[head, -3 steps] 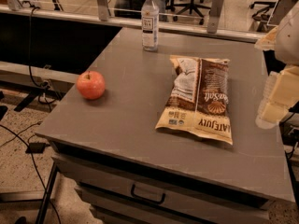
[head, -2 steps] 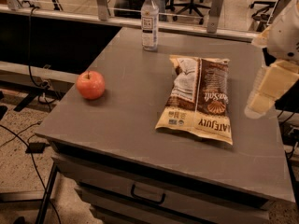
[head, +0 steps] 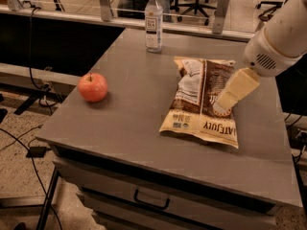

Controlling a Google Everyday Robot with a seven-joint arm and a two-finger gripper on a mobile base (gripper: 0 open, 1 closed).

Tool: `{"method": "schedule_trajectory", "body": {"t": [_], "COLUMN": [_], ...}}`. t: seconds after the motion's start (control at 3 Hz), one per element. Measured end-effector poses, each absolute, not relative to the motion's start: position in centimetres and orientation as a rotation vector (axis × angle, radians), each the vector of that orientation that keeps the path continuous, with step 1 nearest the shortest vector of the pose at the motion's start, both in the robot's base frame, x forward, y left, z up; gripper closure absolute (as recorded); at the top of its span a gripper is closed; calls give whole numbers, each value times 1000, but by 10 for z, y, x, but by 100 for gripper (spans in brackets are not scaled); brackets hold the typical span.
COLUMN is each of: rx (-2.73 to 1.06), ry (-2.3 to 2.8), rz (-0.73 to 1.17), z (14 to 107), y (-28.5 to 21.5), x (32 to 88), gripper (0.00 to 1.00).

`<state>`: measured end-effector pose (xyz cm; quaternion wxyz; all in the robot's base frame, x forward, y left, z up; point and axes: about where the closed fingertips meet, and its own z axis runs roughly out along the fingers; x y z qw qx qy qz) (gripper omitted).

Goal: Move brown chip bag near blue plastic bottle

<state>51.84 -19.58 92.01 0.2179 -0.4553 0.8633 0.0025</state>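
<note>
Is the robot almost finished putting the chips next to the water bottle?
Not yet. Nothing looks done: the brown chip bag lies flat on the table, apart from the blue plastic bottle standing at the far edge. In hand: the gripper is at the bag's right side. Left: grab the bag and move it beside the bottle.

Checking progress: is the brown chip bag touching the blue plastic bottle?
No, the brown chip bag lies apart from the blue plastic bottle, with the gripper over the bag.
</note>
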Motion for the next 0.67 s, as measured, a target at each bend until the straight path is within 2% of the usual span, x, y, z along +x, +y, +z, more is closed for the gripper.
{"method": "schedule_trajectory", "body": {"t": [0.67], "rx": [-904], "ry": [2573], "rz": [5], "z": [859], "y": [-189], "x": [528], "gripper": [0]}}
